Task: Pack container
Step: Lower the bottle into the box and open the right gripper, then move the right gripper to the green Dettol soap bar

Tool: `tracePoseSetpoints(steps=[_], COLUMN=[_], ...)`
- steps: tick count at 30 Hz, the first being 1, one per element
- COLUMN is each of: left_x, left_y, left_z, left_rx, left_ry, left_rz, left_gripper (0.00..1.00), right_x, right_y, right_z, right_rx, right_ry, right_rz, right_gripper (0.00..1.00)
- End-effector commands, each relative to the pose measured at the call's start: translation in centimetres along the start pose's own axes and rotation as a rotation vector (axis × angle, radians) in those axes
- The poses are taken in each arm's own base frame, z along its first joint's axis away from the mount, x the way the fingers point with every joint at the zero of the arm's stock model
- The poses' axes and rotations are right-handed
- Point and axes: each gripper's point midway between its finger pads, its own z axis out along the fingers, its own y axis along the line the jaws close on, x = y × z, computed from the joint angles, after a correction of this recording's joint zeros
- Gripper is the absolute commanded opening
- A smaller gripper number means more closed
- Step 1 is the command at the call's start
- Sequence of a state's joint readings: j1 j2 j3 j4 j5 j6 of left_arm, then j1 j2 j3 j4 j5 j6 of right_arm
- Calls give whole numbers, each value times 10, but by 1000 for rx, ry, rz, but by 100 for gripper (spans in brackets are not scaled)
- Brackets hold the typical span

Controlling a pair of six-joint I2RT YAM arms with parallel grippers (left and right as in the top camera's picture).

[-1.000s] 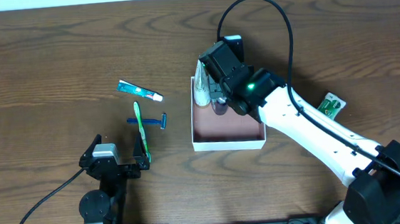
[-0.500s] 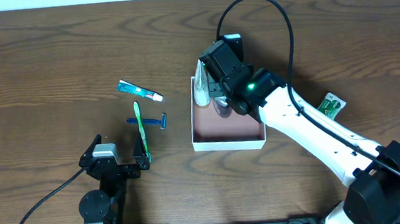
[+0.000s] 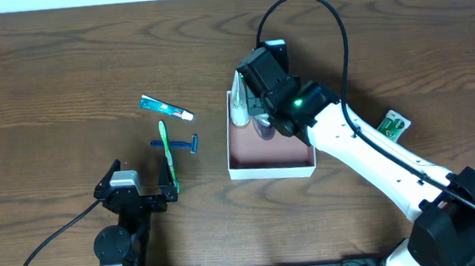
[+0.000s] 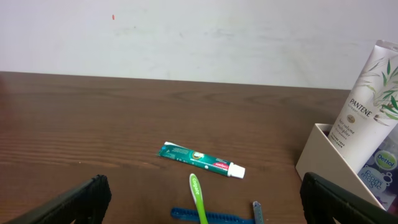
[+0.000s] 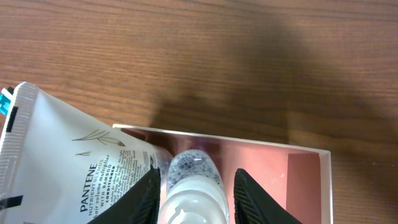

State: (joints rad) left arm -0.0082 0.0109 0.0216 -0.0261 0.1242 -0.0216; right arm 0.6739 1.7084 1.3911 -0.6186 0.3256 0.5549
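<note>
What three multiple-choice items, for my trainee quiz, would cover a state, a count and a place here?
1. How is the left gripper? A. open, empty B. shut on a cup C. shut on a cloth
2. How many toiletries lie on the table left of the container? A. one B. three C. five
3. Where is the Pantene tube? A. in the left gripper B. in the container C. on the table
Answers: A, its jaws stand wide apart with nothing between; B, toothpaste, toothbrush, razor; B, it leans against the container's wall.
</note>
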Motion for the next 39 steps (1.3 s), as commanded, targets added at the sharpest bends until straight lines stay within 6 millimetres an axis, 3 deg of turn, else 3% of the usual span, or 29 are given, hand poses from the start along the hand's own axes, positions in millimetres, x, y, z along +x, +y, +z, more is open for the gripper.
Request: tracePoseSetpoints(steps=[1,4,8,12,16,20,25,32,39], left_x=[16,16,16,16,16,16,16,16,16], left_y=[0,0,0,0,0,0,0,0,0], left_z=[1,1,1,1,1,1,1,1,1], left_rx=[7,7,7,7,7,7,7,7,7], left_ry=[46,46,46,46,46,46,46,46,46], left_rz=[10,10,10,10,10,10,10,10,10], left_gripper=[98,98,98,98,98,98,98,98,98], right_x=[-4,-13,-34,-55,-58,-37,9,55,88], right_y=[1,-1,-9,-37,-76,-123,-186,-236,-264], right_z=[-5,-11,-35,-70,-100,-113,-107,-86,-54], right_rx=[3,-3,-16,1,-4,56,243,360,352], right_ry=[-17,-36,-80,-115,-92,15,200,316,347], right_rz=[-15,-12,14,63,136,204,342,469,571], right_gripper=[36,36,37,40,40,40,39,47,64])
